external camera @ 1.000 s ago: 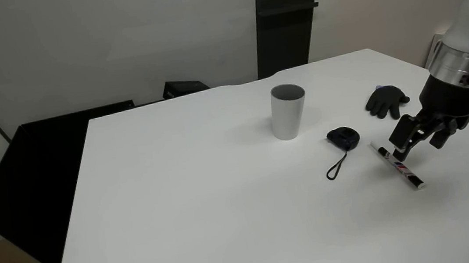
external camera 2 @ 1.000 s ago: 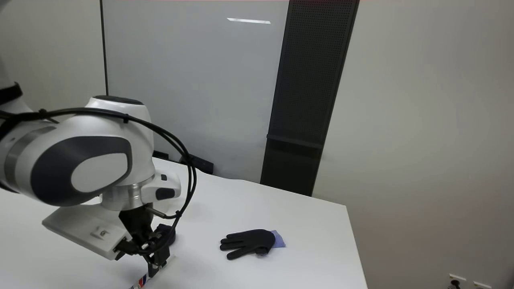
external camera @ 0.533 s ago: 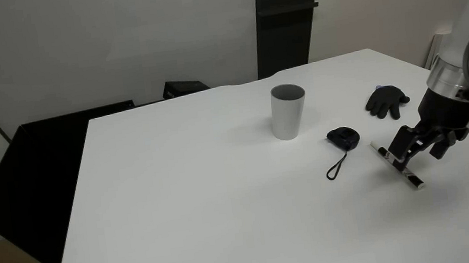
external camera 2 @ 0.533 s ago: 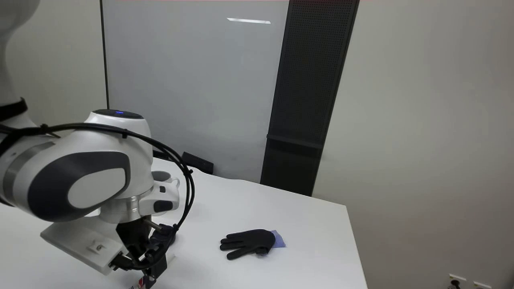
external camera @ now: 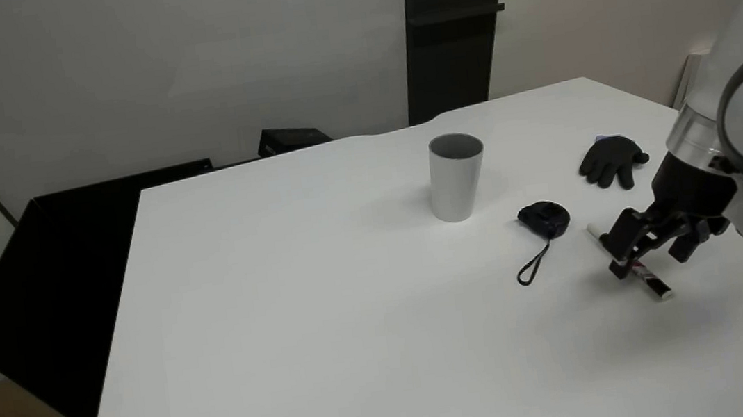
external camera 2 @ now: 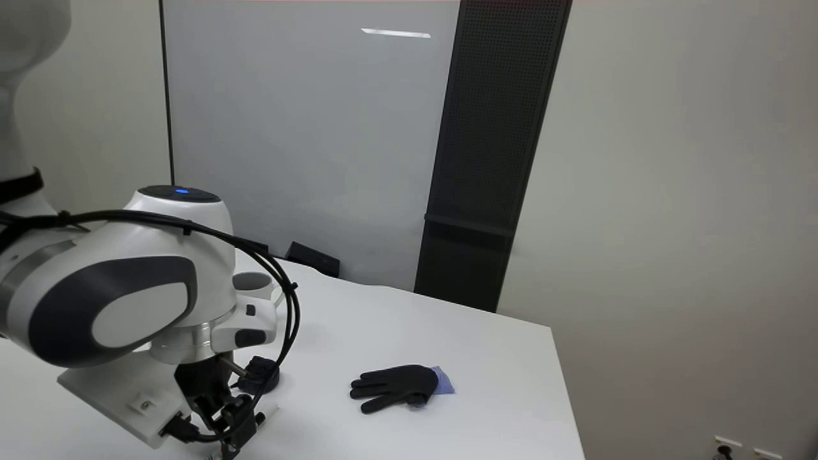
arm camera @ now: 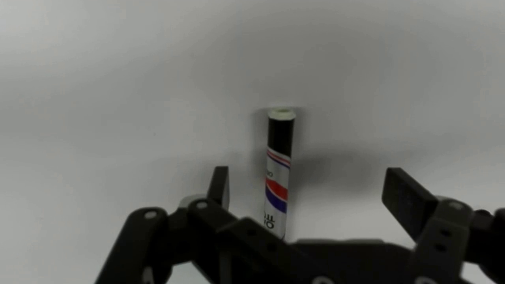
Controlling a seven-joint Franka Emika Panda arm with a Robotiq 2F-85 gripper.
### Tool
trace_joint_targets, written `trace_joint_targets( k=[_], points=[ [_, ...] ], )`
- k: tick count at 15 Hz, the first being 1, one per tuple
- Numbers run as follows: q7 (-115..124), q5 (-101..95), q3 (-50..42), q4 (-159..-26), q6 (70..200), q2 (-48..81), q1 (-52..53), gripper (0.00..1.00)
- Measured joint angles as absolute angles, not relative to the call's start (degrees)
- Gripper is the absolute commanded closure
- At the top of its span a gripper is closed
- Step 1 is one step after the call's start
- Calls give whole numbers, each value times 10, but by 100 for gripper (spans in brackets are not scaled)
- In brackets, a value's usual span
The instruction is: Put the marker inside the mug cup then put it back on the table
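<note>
Gripper (arm camera: pixel 307 183) jaws wide, marker (arm camera: pixel 278 174) lying unheld on the table (external camera: pixel 273 331), seen between them but nearer one jaw, long axis across the closing direction, likely so they pinch its barrel; mug cup (external camera: pixel 455 183) upright, well apart from them.

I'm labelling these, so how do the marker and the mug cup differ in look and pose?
The marker is thin, with black, white, red and blue markings; the mug cup is wider and plain light grey. The marker lies on its side, while the mug cup stands upright, open end up. The marker lies right at the open gripper, ungripped; the mug cup stands apart from it. Both rest on the white table.
</note>
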State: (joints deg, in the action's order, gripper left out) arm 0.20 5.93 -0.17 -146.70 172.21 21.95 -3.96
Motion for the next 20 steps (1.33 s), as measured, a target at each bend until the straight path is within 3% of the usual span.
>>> trace_joint_targets(
  k=[13,14,16,20],
  points=[
    [1,67,29,-1457,1750,254,-66,0],
    [1,67,29,-1457,1751,255,-66,25],
    [1,67,30,-1455,1751,257,-66,32],
    [1,67,30,-1451,1751,264,-66,58]
  ],
)
